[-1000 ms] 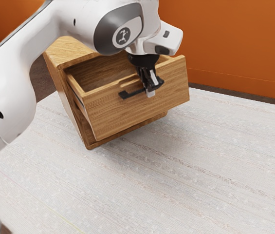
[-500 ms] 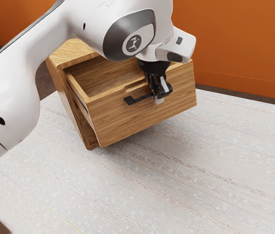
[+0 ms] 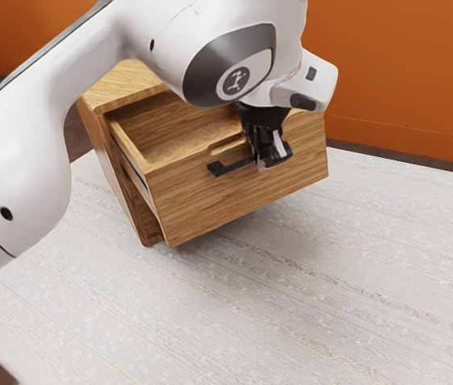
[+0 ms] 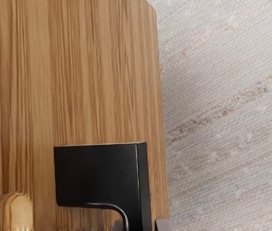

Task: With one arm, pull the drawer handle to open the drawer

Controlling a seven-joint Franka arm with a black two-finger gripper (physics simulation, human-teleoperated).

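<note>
A pale grey-white table (image 3: pixel 330 281) with a fine woven grain stretches across the exterior view, streaked faintly with tan lines. One thing stands directly on it: a light oak cabinet (image 3: pixel 118 80), set at an angle near the table's far edge toward the exterior view's left. Its drawer (image 3: pixel 242 188), fitted with a black handle (image 3: pixel 230 166), juts out open over the tabletop toward the exterior view's right. The wrist view shows the same woven table (image 4: pixel 222 120) just beside the drawer front (image 4: pixel 78 72).

The arm (image 3: pixel 58 120) is showing glossy white rounded shells, a grey joint cap (image 3: pixel 210 56) (white emblem at its centre), a dark screw hole (image 3: pixel 6 213), and a black tool (image 3: pixel 269 154).
</note>
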